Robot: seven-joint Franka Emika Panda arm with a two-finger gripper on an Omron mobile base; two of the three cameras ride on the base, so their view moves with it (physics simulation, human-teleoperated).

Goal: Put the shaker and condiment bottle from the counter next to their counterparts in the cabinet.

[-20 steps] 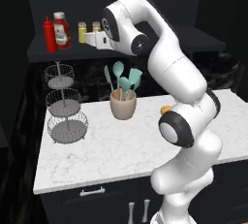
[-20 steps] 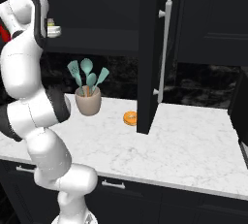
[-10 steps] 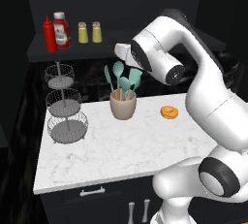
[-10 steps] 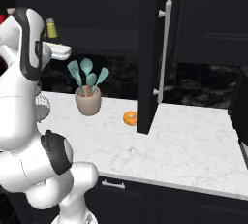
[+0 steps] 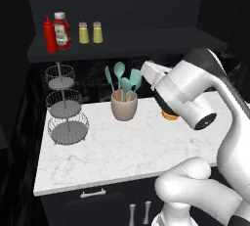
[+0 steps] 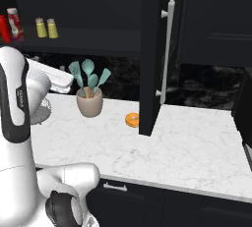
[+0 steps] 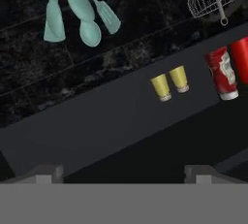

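Left base view, matte dark cabinet (image 5: pixel 146 41), cylindrical yellow shakers (image 5: pixel 91 33), slim red condiment bottle (image 5: pixel 50 35), gripper (image 7: pixel 123 172) released

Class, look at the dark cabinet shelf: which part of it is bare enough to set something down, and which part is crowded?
The dark matte shelf lies bare to the right of the two small yellow silver-capped shakers. Its left end is crowded: the slim all-red squeeze bottle and the wider white-capped red bottle stand side by side there.

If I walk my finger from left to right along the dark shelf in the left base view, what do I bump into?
Slim red squeeze bottle → wider red bottle with white cap → yellow shaker → second yellow shaker, all standing upright on the cabinet shelf.
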